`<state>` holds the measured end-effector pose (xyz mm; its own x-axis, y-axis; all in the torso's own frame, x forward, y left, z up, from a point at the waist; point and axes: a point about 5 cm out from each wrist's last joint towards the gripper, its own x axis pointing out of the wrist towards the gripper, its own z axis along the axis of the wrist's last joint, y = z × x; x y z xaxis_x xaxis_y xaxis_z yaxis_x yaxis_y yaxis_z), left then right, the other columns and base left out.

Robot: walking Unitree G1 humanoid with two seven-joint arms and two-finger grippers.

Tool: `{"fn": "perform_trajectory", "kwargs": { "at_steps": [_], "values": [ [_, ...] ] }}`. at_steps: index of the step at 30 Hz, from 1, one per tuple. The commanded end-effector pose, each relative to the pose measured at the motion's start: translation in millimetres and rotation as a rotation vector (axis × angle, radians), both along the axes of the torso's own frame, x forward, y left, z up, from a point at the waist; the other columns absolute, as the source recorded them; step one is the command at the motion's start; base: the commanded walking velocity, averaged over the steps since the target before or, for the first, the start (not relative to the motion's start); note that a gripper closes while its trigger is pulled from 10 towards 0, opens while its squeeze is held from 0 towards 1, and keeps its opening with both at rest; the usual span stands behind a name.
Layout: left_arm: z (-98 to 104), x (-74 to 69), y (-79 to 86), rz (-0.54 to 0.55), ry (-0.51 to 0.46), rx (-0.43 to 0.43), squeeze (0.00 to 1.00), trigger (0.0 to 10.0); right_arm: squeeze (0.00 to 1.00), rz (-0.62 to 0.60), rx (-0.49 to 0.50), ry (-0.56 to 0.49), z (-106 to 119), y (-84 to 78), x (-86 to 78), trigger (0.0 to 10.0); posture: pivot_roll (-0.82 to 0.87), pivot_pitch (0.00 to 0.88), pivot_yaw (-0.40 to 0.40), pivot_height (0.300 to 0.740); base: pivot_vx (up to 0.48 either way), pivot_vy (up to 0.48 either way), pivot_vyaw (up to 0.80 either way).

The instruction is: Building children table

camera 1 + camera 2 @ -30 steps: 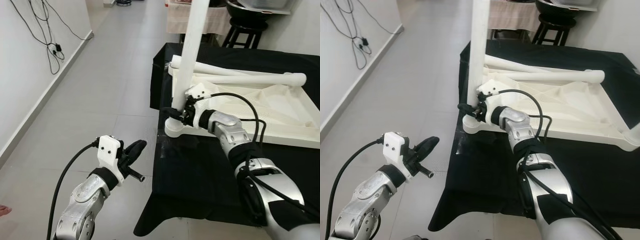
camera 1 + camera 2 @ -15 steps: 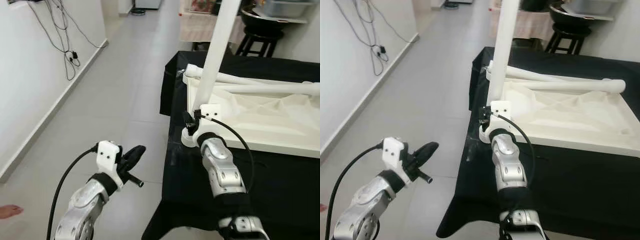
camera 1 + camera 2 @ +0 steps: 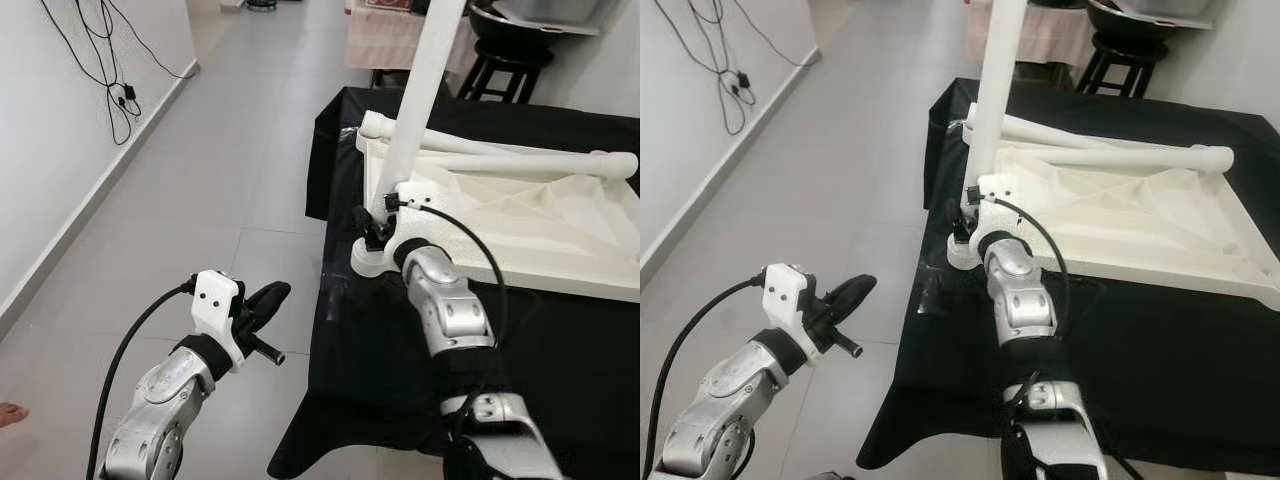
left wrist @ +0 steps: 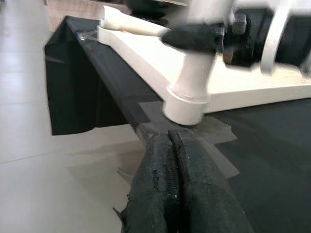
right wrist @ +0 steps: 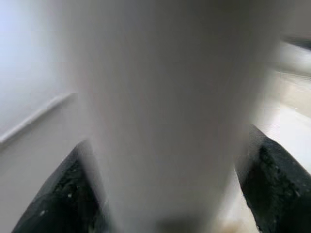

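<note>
The right gripper (image 3: 375,225) pinches the upright white leg (image 3: 415,110) at the tabletop (image 3: 520,215) corner, while the left gripper (image 3: 268,298), fingers pressed together, hangs over the floor (image 3: 200,200).

I see the white table top (image 3: 520,225) lying upside down on the black cloth (image 3: 560,330), its underside facing up. One white leg (image 3: 418,95) stands upright in the near left corner socket (image 3: 372,262). Two more legs (image 3: 520,160) lie across the far edge.
</note>
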<state>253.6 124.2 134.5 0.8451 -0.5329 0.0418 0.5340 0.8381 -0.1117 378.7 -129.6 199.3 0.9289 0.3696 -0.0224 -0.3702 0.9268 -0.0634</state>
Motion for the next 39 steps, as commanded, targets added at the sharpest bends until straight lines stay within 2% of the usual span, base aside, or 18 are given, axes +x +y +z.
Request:
{"fn": "perform_trajectory", "kwargs": {
  "at_steps": [1, 2, 3, 4, 5, 6, 9, 13, 14, 21, 28, 32, 34, 35, 36, 37, 38, 39],
  "values": [
    [-5.0, 0.3, 0.7, 0.004, 0.021, 0.002, 0.0, 10.0, 0.0, 0.121, -0.001, -0.052, 11.0, 10.8, 0.9, 10.0, 0.05, 0.096, -0.061, 0.74, 0.0, 0.0, 0.0],
    [-4.9, 0.4, 0.5, 0.005, 0.02, 0.0, 0.0, 10.0, 0.0, 0.233, -0.033, -0.079, 15.8, 14.0, 0.5, 10.0, 0.05, 0.094, -0.063, 0.74, 0.0, 0.0, 0.0],
    [-4.9, 0.4, 0.5, 0.005, 0.02, 0.0, 0.0, 10.0, 0.0, 0.233, -0.033, -0.079, 15.8, 14.0, 0.5, 10.0, 0.05, 0.094, -0.063, 0.74, 0.0, 0.0, 0.0],
    [-4.7, 0.6, -0.3, 0.008, 0.018, -0.001, 0.0, 10.0, 0.0, 0.443, -0.099, -0.115, 21.2, 17.7, -2.8, 10.0, 0.05, 0.093, -0.066, 0.74, 0.0, 0.0, 0.0],
    [-4.7, 0.6, -0.3, 0.008, 0.018, -0.001, 0.0, 10.0, 0.0, 0.443, -0.099, -0.115, 21.2, 17.7, -2.8, 10.0, 0.05, 0.093, -0.066, 0.74, 0.0, 0.0, 0.0],
    [-4.7, 0.6, -0.6, 0.009, 0.018, -0.002, 0.0, 10.0, 0.0, 0.527, -0.106, -0.109, 21.9, 18.4, -4.2, 10.0, 0.05, 0.091, -0.067, 0.74, 0.0, 0.0, 0.0],
    [-4.9, 0.6, -0.9, 0.01, 0.018, -0.003, 0.0, 10.0, 0.0, 0.615, -0.097, -0.064, 20.9, 19.2, -1.2, 10.0, 0.06, 0.091, -0.069, 0.74, 0.0, 0.0, 0.0],
    [-4.9, 0.4, -1.1, 0.011, 0.017, -0.001, 0.0, 10.0, 0.0, 0.645, -0.07, -0.02, 19.8, 20.4, 3.8, 9.7, 0.06, 0.09, -0.071, 0.74, 0.0, 0.0, 0.0],
    [-4.9, 0.3, -1.1, 0.012, 0.017, -0.001, 0.0, 10.0, 0.0, 0.647, -0.072, -0.004, 17.3, 20.7, 5.3, 0.0, 0.07, 0.092, -0.074, 0.74, 0.0, 0.0, 0.0],
    [-4.7, -0.4, -1.2, 0.017, 0.016, 0.0, 0.0, 10.0, 0.0, 0.664, -0.065, 0.026, 8.9, 16.3, 8.2, 0.0, 0.07, 0.094, -0.076, 0.74, 0.0, 0.0, 0.0],
    [-4.4, -0.5, -1.1, 0.016, 0.018, -0.005, 0.0, 10.0, 0.0, 0.662, -0.036, 0.036, -4.3, 5.2, 2.8, 0.0, 0.06, 0.099, -0.071, 0.74, 0.0, 0.0, 0.0],
    [-4.3, -0.3, -0.2, 0.014, 0.019, -0.008, 0.0, 10.0, 0.0, 0.532, -0.019, 0.063, -23.8, -2.6, -1.7, 0.0, 0.05, 0.102, -0.07, 0.74, 0.0, 0.0, 0.0],
    [-4.2, -0.5, 0.8, 0.013, 0.02, -0.007, 0.0, 10.0, 0.0, 0.273, -0.039, 0.105, -42.7, -0.1, -0.1, 0.0, 0.04, 0.106, -0.071, 0.74, 0.0, 0.0, 0.0],
    [-4.0, -0.5, 1.3, 0.014, 0.019, -0.006, 0.0, 10.0, 0.0, -0.053, 0.113, 0.114, -48.3, -1.3, -0.4, 0.0, 0.04, 0.11, -0.069, 0.74, 0.0, 0.0, 0.0],
    [-4.0, -0.5, 1.3, 0.014, 0.019, -0.006, 0.0, 10.0, 0.0, -0.053, 0.113, 0.114, -48.3, -1.3, -0.4, 0.0, 0.04, 0.11, -0.069, 0.74, 0.0, 0.0, 0.0],
    [-3.6, -0.4, 1.5, 0.014, 0.019, -0.005, 0.0, 10.0, 0.0, -0.203, 0.237, 0.188, -59.6, 2.7, -11.5, 0.0, 0.05, 0.112, -0.07, 0.74, 0.0, 0.0, 0.0],
    [-3.7, -0.1, 2.1, 0.015, 0.019, -0.003, 0.0, 10.0, 0.0, -0.235, 0.281, 0.222, -66.1, 9.1, -22.3, 0.0, 0.05, 0.112, -0.066, 0.74, 0.0, 0.0, 0.0],
    [-3.9, 0.1, 2.7, 0.015, 0.019, -0.002, 0.0, 10.0, 0.0, -0.267, 0.251, 0.205, -68.9, 13.3, -31.5, 0.0, 0.04, 0.108, -0.062, 0.74, 0.0, 0.0, 0.0]
  ]
}}
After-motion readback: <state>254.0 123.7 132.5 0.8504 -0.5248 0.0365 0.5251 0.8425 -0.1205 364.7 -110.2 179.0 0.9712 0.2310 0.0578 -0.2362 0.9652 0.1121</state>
